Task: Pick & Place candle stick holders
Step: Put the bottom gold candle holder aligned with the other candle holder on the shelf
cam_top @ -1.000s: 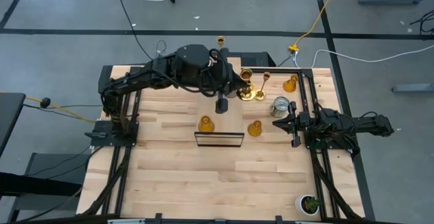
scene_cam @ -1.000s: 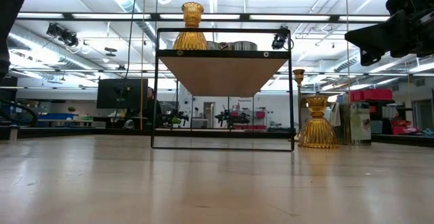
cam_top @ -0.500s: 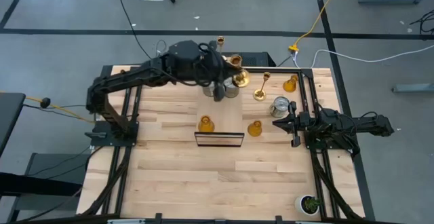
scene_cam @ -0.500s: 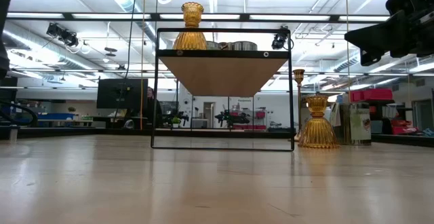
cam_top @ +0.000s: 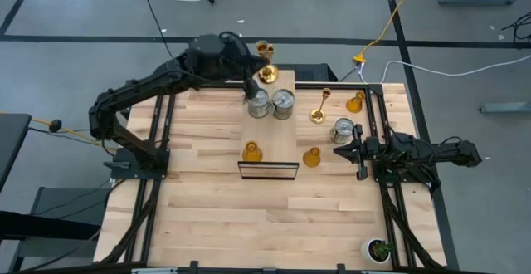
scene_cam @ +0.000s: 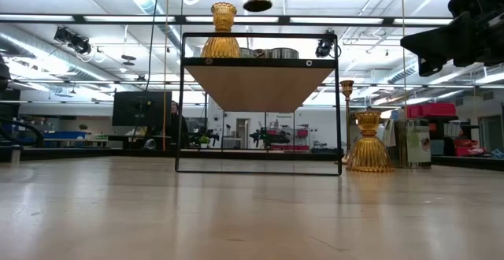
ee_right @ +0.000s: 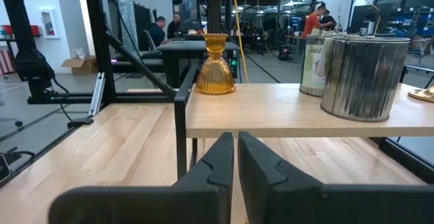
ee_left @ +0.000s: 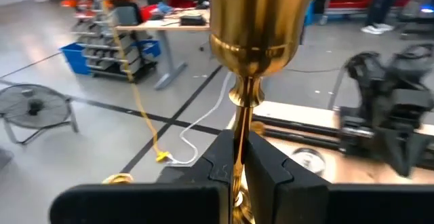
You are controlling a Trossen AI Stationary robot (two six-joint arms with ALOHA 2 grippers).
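Left gripper (ee_left: 239, 166) is clamped on a gold candlestick (cam_top: 265, 62) by the stem, carrying it upright behind the shelf (cam_top: 274, 137) with 2 cans (cam_top: 271, 104), while the right gripper (cam_top: 342, 152) waits pinched empty beside it.

Two dark, jointed arms (cam_top: 149, 87)

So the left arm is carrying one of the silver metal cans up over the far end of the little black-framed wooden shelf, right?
Not a can. The left gripper is shut on a slender shiny gold candlestick, as the left wrist view shows; in the high view it is lifted over the far end of the black-framed wooden shelf. The two silver metal cans stand on the shelf.
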